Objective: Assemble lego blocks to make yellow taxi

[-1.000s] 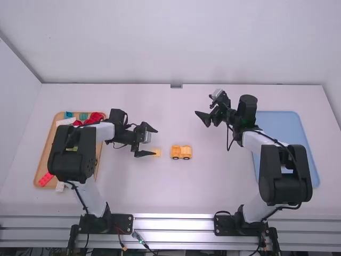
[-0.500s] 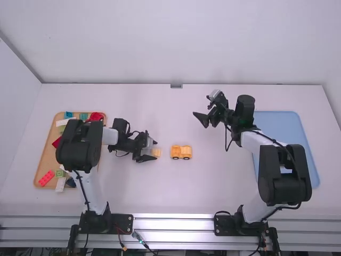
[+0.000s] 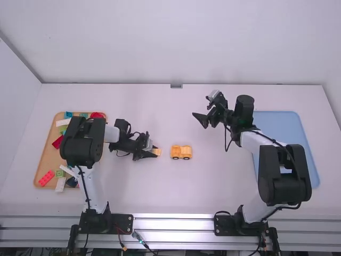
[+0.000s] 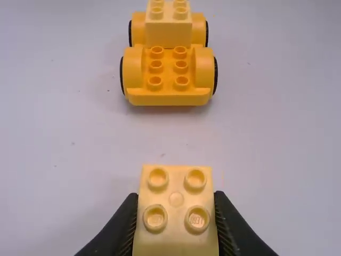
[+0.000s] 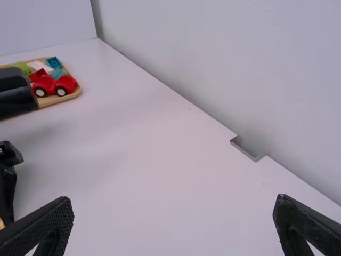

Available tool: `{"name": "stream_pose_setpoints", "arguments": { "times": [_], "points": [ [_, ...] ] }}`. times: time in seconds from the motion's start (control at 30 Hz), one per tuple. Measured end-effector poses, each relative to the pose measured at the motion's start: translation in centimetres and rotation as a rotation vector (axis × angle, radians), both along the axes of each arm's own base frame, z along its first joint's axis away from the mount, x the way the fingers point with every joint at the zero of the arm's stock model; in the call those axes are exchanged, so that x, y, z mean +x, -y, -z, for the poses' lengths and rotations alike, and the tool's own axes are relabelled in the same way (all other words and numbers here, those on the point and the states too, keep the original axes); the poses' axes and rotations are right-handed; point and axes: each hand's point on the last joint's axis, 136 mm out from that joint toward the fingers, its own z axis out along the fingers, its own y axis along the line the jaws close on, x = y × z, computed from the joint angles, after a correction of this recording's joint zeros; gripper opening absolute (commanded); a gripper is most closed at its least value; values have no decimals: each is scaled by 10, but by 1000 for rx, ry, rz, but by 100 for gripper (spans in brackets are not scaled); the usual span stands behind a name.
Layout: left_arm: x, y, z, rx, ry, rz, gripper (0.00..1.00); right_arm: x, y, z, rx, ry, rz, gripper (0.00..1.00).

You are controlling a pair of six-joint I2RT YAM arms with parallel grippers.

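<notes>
My left gripper (image 3: 154, 151) is low over the table, left of the middle, with a pale yellow block (image 3: 157, 152) between its fingers. In the left wrist view my left gripper (image 4: 176, 221) is shut on the sides of that block (image 4: 176, 205), whose four studs face up. The orange-yellow car base (image 3: 181, 155) stands apart, to the block's right; a pale yellow block (image 4: 168, 31) sits on its studs. My right gripper (image 3: 203, 118) stays open and has nothing in it, beyond and right of the car; in the right wrist view, my right gripper (image 5: 173, 218) has its fingers wide apart.
A wooden tray (image 3: 45, 154) at the left holds several loose blocks and a red car (image 5: 53, 85), partly under the left arm. A blue tray (image 3: 282, 121) lies at the right, partly beneath the right arm.
My left gripper went down and slightly right, and its open fingers shut on the pale yellow block. The right arm shifted very slightly left.
</notes>
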Motion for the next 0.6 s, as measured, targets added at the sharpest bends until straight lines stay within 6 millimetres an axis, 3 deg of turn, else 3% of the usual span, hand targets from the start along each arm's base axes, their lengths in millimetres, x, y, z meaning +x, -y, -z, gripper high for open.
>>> {"name": "stream_pose_setpoints", "arguments": {
  "times": [0.07, 0.27, 0.43, 0.6],
  "points": [
    [-3, 0, 0, 2, -14, 3, 4, -1, 0, 2, -9, 1, -4, 99],
    [-3, -1, -13, 11, -70, 3, 8, -16, -4, 16, -45, -38, -71, 99],
    [15, 2, -62, -3, 69, 9, 13, -51, -2, 15, -62, -74, -191, 99],
    [15, 14, -91, -19, 155, 42, 13, -91, 0, 26, -119, -122, -299, 100]
  ]
}}
